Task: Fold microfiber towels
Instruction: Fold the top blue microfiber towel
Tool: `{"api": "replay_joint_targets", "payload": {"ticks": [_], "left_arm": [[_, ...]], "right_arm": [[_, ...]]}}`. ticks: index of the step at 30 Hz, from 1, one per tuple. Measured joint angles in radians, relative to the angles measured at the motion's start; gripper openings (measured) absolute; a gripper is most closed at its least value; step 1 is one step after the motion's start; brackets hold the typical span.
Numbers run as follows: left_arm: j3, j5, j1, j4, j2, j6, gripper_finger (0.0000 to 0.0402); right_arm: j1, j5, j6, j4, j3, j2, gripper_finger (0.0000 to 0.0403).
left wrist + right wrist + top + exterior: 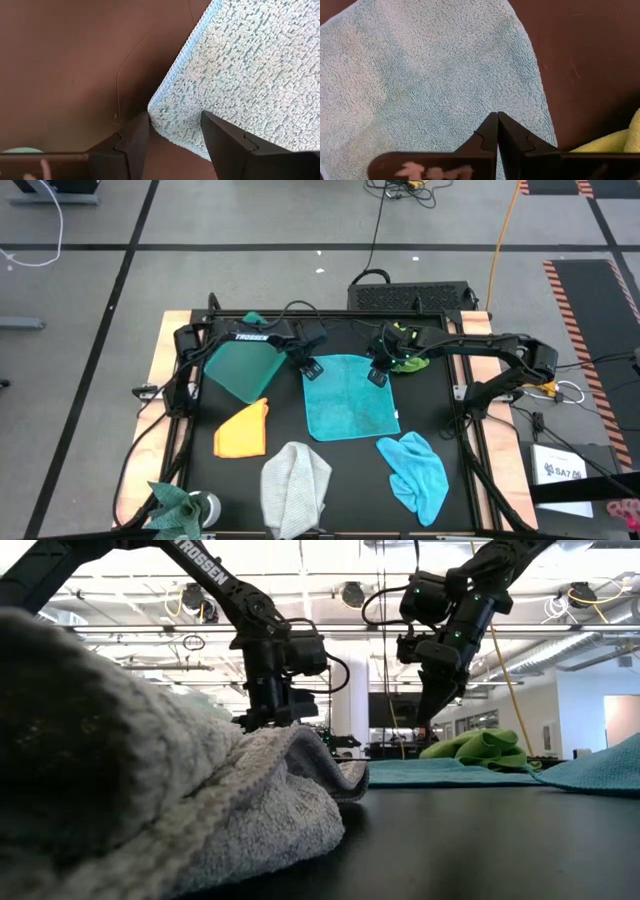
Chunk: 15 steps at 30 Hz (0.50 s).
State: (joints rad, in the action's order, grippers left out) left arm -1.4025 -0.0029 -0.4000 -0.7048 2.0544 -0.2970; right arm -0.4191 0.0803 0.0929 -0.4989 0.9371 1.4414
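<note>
The teal towel lies spread flat at the centre of the frame on the black surface, and both arms are set at its upper edge, so the step in hand looks like the start of its fold: taking the two far corners. The left tool stands wide, its fingers straddling the towel's upper-left corner without yet closing on it. The right tool is pinched fully together above the upper-right part of the cloth, near that corner, and holds nothing that shows. The next move, as I judge it, calls for the left tool to close on its corner and for the right one to open, drop to its own corner and nip it (a thin hem lying flat on a hard top is easy to miss), then for both to carry the edge toward the lower edge together.

The towel is a looped, nubbly pile with a stitched pale border, soft and limp. The other cloths lie around it: the orange-yellow towel folded to a rough wedge at lower left, the grey towel bunched at bottom centre, the light blue towel crumpled at lower right, the lime green towel heaped at the upper right corner. A rigid teal bin sits upper left.
</note>
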Motion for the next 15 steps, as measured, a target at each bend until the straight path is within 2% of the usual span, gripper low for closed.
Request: {"api": "replay_joint_targets", "payload": {"ticks": [3, 6, 15], "left_arm": [[0.000, -0.001, 0.000, 0.000, 0.001, -0.014, 0.0181], [0.000, -0.001, -0.001, -0.001, 0.001, -0.026, 0.0157], [0.006, -0.001, 0.001, -0.001, -0.025, -0.011, 0.0012]], "right_arm": [[0.000, 0.000, -0.002, 0.000, 0.000, 0.000, 0.0000], [0.000, 0.000, -0.003, 0.000, 0.000, 0.000, 0.0000], [0.000, 0.000, -0.004, -0.007, 0.000, 0.000, 0.0000]]}}
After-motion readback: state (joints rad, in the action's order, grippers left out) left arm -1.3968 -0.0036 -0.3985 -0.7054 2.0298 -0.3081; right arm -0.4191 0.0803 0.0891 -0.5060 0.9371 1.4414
